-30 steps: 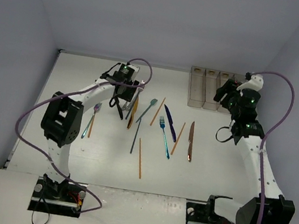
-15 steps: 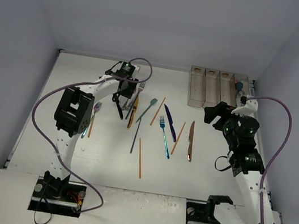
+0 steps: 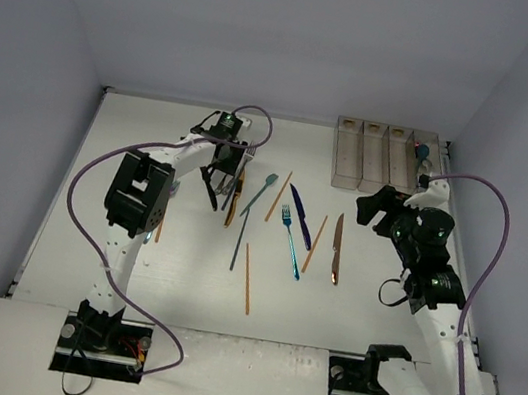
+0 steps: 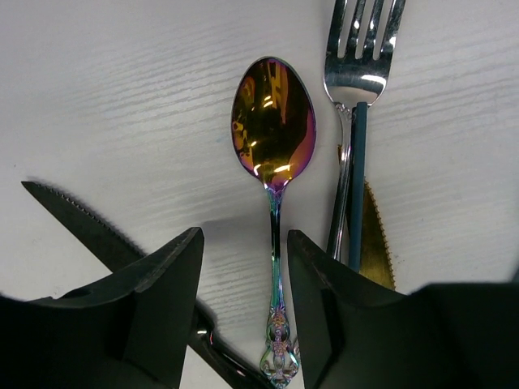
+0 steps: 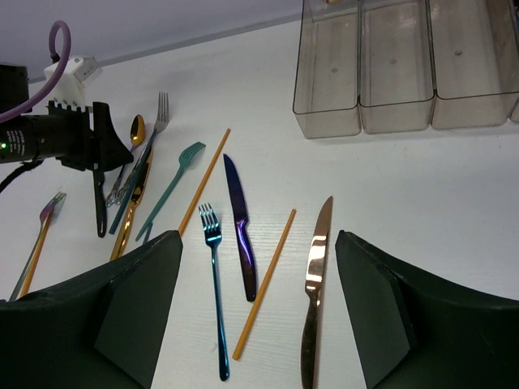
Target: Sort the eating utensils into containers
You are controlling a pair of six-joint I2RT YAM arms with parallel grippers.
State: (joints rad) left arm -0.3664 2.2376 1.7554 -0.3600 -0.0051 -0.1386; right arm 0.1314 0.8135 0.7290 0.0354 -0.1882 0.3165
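Right jaws withdrew from containers (image 3: 348,161), rightmost holding a utensil (image 3: 421,153); both pairs spread.

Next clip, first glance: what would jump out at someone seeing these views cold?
The iridescent spoon fills the left wrist view, its gold-purple bowl glowing, with the left gripper open astride its handle. From above, a fan of coloured utensils lies across the table, the copper knife at the fan's right end. The clear containers sit at the far right corner, and the right gripper hangs open just in front of them.
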